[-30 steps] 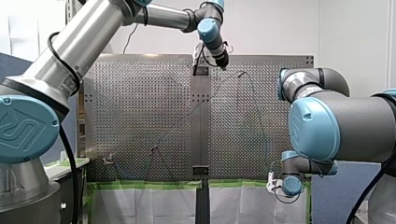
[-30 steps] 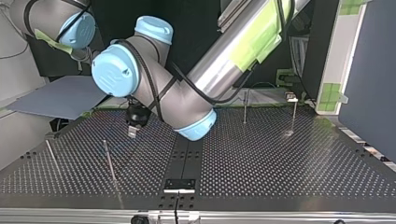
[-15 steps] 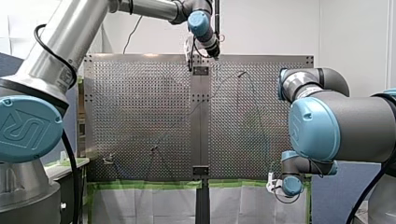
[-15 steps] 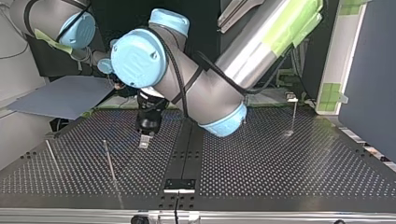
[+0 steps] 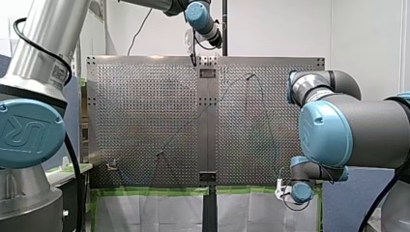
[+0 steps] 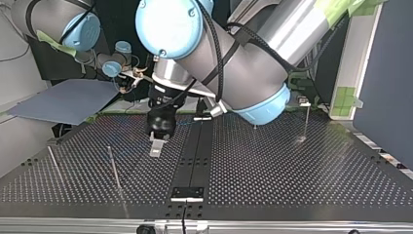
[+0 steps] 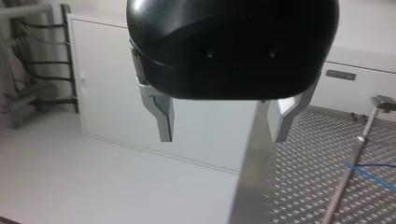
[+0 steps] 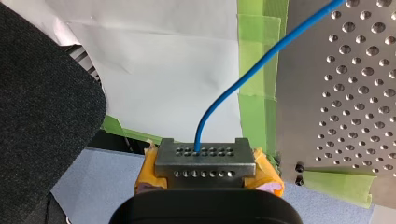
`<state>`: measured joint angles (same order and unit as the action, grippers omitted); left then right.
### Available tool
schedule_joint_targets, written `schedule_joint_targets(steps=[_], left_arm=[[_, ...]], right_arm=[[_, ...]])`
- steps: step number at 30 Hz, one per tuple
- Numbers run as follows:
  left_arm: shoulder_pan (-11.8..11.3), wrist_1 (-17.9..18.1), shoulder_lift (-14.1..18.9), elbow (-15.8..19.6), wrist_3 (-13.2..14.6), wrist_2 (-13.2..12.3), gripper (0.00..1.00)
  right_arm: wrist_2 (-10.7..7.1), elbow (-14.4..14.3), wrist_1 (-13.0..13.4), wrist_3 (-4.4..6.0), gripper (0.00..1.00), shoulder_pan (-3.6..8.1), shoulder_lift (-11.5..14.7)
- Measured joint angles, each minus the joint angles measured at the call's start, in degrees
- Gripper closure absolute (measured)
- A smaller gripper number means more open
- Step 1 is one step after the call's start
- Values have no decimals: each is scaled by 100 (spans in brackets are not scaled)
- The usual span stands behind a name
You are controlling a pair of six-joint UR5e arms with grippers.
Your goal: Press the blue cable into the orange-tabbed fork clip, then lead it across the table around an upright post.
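Observation:
My left gripper stands open, its bare metal fingers with nothing between them. It hangs over the table's far edge in the front view and points down at the plate left of the middle strip in the top view. My right gripper, with yellow pads, is shut on a grey metal block, which the blue cable runs into, at the table's near right corner. From there the cable rises toward the perforated plate. A short stretch of blue cable lies beside a thin post ahead of my left gripper. No orange tab shows.
Thin upright posts stand at the top view's left. At its right stands another, and a post with a small head. A dark strip runs down the table's middle. Green tape lines the front edge.
My left arm has swung toward the table's far edge in the front view, nearer the camera in the top view, its gripper still open. My right arm has not moved.

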<state>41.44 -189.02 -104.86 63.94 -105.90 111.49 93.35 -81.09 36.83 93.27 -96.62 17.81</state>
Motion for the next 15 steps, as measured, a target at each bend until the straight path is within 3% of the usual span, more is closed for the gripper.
schedule_joint_targets(steps=[15], left_arm=[[-2,831,831,832,64,22,0]], right_arm=[[0,1,0,-23,100,-26,1]])
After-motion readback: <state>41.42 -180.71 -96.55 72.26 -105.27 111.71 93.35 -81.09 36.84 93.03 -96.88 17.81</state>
